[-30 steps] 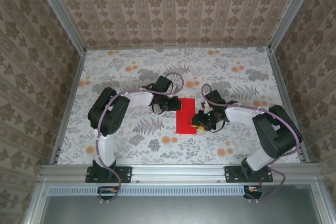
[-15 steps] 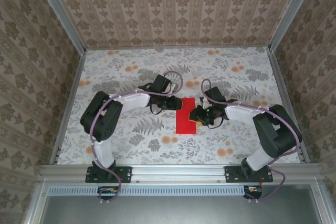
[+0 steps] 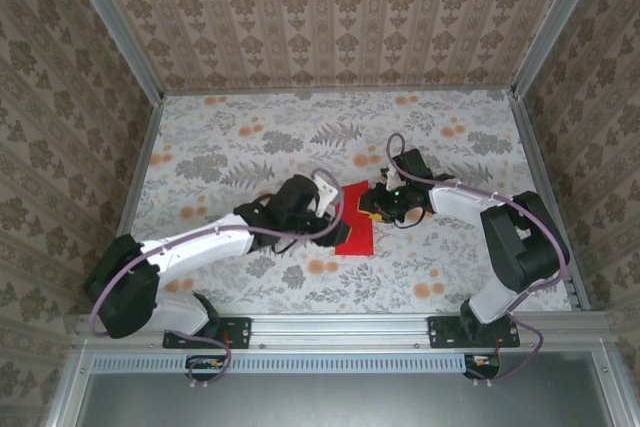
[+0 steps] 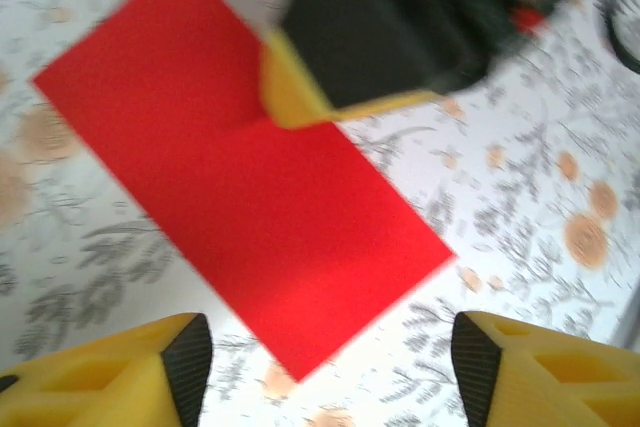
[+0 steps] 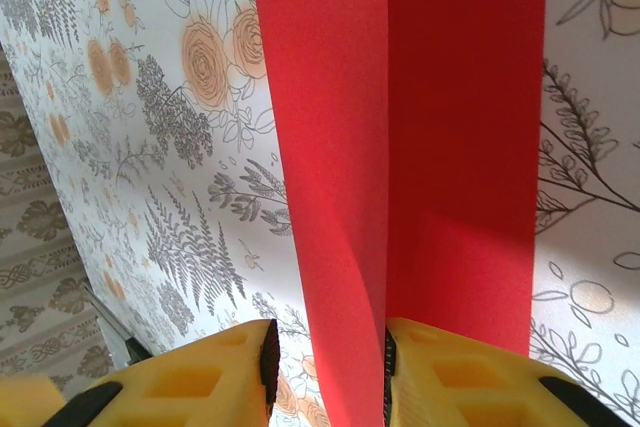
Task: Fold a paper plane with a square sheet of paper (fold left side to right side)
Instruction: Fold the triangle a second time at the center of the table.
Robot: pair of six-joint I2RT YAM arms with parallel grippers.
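Right claw (image 5: 325, 357) part open at paper's far-right edge; left claw (image 4: 330, 367) open, hovering near end, long axis near-far.

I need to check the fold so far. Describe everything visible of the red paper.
The thin, matte, bright red sheet of paper is folded in half into a narrow rectangle lying on the floral tablecloth mid-table. Its layers are not pressed flat: in the right wrist view the upper layer stands up, between the right gripper's parted yellow fingers. The left gripper hovers open above it, touching nothing.
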